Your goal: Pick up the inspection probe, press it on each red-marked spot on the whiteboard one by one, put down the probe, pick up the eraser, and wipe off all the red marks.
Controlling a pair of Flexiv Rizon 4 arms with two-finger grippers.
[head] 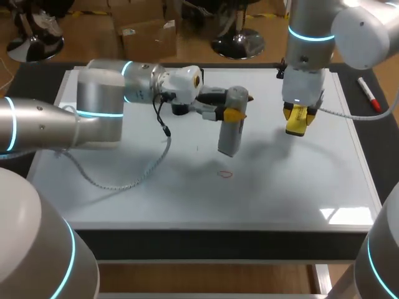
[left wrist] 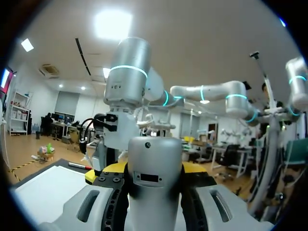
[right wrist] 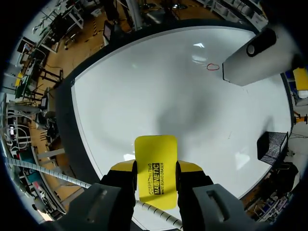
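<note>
Grey probe (head: 229,134) hangs near the red mark (head: 225,174) on the whiteboard (head: 299,187); yellow eraser (right wrist: 155,168) held aloft.

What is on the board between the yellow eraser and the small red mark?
Nothing: in the right wrist view only bare whiteboard lies between the eraser and the red mark; the probe hangs beside the mark.

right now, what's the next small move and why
Probably ease the left end effector down toward the red mark so the probe presses it; its tip sits just short of it, and the right end effector holds the eraser aside.
</note>
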